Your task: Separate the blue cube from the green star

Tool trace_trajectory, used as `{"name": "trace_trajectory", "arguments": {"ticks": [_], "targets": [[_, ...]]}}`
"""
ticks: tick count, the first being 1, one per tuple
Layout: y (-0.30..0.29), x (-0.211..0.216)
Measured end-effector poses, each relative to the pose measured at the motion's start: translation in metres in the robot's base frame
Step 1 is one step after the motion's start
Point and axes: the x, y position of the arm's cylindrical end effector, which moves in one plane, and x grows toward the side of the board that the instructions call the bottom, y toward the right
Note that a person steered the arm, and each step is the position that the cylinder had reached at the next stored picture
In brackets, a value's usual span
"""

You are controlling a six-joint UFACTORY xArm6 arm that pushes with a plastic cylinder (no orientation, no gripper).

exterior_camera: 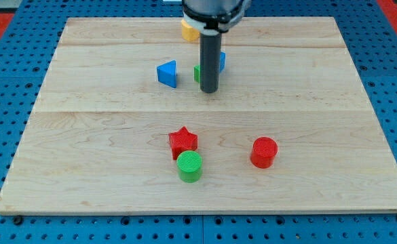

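My rod comes down from the view's top centre and my tip (210,91) rests on the board. Directly behind the rod, a sliver of the green star (197,73) shows on its left side. A sliver of the blue cube (222,61) shows on its right side. Both are mostly hidden by the rod, and I cannot tell whether they touch. My tip is just below them in the view.
A blue triangular block (167,73) lies left of the rod. A yellow block (188,30) sits near the top edge, partly hidden by the arm. A red star (183,142), a green cylinder (190,166) and a red cylinder (264,152) lie lower down.
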Motion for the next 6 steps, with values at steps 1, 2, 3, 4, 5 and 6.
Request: {"name": "trace_trajectory", "arguments": {"ticks": [1, 2, 3, 4, 5, 6], "targets": [[-0.002, -0.039], [-0.019, -0.083], [-0.034, -0.089], [0.0, -0.022], [0.109, -0.047], [0.205, -0.114]]}}
